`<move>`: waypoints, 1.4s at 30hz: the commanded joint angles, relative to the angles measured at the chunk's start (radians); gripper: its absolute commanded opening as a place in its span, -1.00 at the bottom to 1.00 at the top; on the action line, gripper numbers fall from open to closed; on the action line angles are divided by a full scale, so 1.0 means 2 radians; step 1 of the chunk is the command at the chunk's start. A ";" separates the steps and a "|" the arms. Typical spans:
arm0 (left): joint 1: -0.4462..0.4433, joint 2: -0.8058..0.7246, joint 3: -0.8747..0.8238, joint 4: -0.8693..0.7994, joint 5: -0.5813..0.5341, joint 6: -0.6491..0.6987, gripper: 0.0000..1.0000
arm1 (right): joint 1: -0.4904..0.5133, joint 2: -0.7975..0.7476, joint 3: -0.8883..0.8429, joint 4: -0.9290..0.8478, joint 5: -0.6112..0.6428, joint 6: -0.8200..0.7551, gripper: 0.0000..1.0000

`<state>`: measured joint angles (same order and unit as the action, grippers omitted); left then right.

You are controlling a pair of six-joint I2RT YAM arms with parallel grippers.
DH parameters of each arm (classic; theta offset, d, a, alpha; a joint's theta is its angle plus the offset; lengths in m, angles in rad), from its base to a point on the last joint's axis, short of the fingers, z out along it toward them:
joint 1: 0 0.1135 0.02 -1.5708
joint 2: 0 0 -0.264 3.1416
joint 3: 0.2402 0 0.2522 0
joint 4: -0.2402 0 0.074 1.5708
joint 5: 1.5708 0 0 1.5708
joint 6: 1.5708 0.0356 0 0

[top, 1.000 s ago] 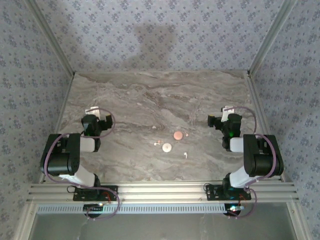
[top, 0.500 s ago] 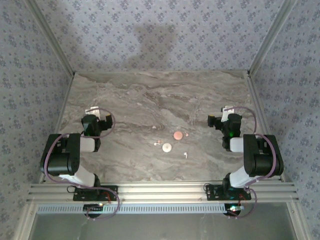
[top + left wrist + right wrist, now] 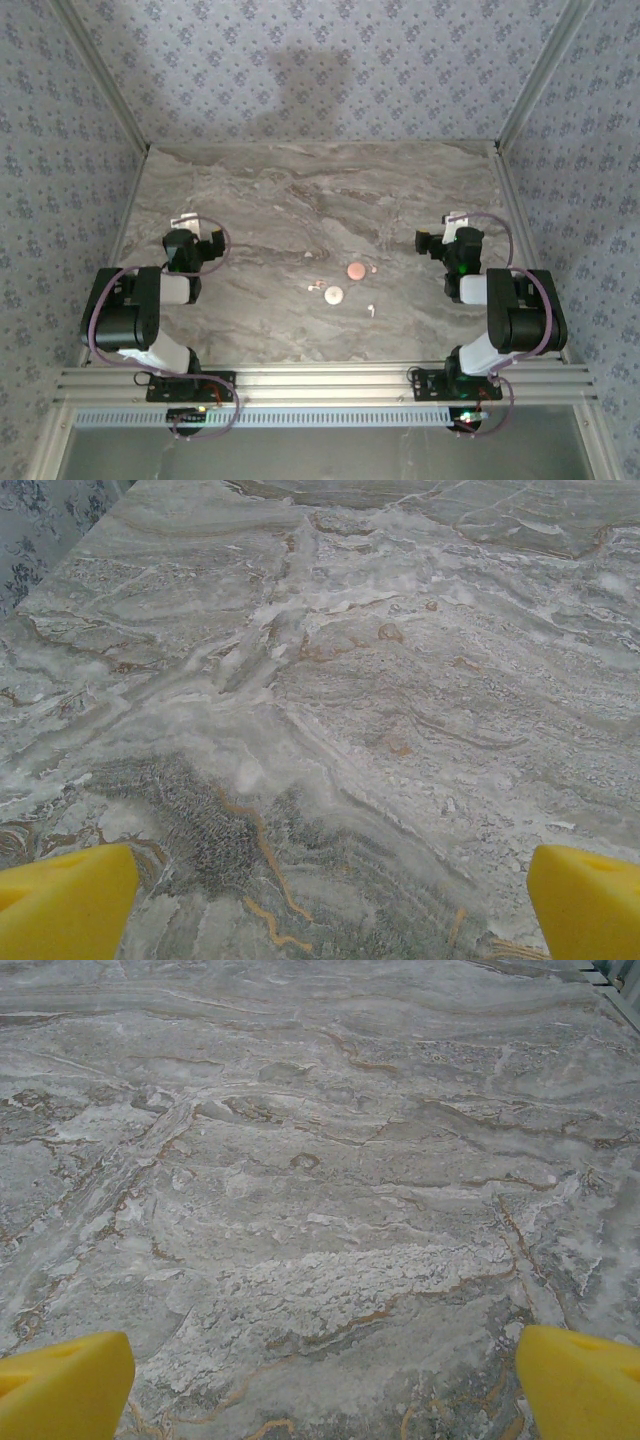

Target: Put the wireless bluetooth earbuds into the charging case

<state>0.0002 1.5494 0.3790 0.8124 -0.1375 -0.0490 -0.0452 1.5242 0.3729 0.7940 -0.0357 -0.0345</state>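
Near the middle of the marble-patterned table (image 3: 250,190), on the overhead camera, I can make out the wireless bluetooth earbuds (image 3: 369,310) as tiny white bits lying loose on the surface. One is just right of a reddish disc (image 3: 354,270), one or perhaps two are just left of a paler disc (image 3: 333,294), and one lies by itself nearer my side, a little right of the paler disc. They are too small for me to tell which way any stem points. The two discs lie close together without touching, the reddish one farther back and to the right. My left gripper (image 3: 186,226) sits well off to the left of that cluster and my right gripper (image 3: 455,222) well off to the right, each arm folded back over its base. On the left wrist camera I see the yellow pads (image 3: 65,895) of the left gripper at opposite bottom corners, spread wide with bare marble between them. The right wrist camera gives me the same picture, its pads (image 3: 60,1385) held wide apart over plain tabletop. Blue-grey patterned walls (image 3: 300,70) close in the table on three sides.
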 commanded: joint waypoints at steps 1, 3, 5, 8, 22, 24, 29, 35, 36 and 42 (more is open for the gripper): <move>0.003 -0.007 0.013 0.010 0.009 0.003 0.99 | 0.002 0.000 0.009 0.008 0.008 0.003 1.00; 0.004 -0.007 0.014 0.010 0.011 0.003 0.99 | 0.002 0.000 0.009 0.007 0.006 0.003 1.00; 0.004 -0.007 0.013 0.010 0.011 0.003 0.99 | -0.002 0.000 0.010 0.005 0.001 0.006 1.00; 0.004 -0.008 0.013 0.011 0.012 0.003 0.99 | -0.001 -0.009 0.011 -0.001 0.001 0.005 1.00; -0.079 -0.126 0.263 -0.415 0.118 -0.018 0.64 | 0.136 -0.119 0.328 -0.676 0.018 0.074 1.00; -0.094 -0.120 0.301 -0.476 0.166 -0.025 0.58 | 0.172 -0.110 0.359 -0.734 0.000 0.068 0.99; -0.109 -0.101 0.322 -0.563 0.246 -0.077 0.47 | 0.266 -0.065 0.405 -0.846 0.003 0.059 1.00; -0.109 -0.097 0.301 -0.594 0.272 -0.117 0.45 | 0.331 0.022 0.459 -0.918 -0.029 0.051 0.83; -0.109 -0.097 0.297 -0.596 0.269 -0.122 0.45 | 0.340 0.036 0.469 -0.930 -0.037 0.060 0.76; -0.108 -0.084 0.300 -0.618 0.244 -0.147 0.45 | 0.400 0.092 0.500 -0.946 -0.048 0.154 0.62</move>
<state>-0.2173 1.3636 0.9672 -0.3756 0.3519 -0.3004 0.7158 1.6913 1.3315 -1.0187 -0.0986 0.1585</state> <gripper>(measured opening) 0.726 0.816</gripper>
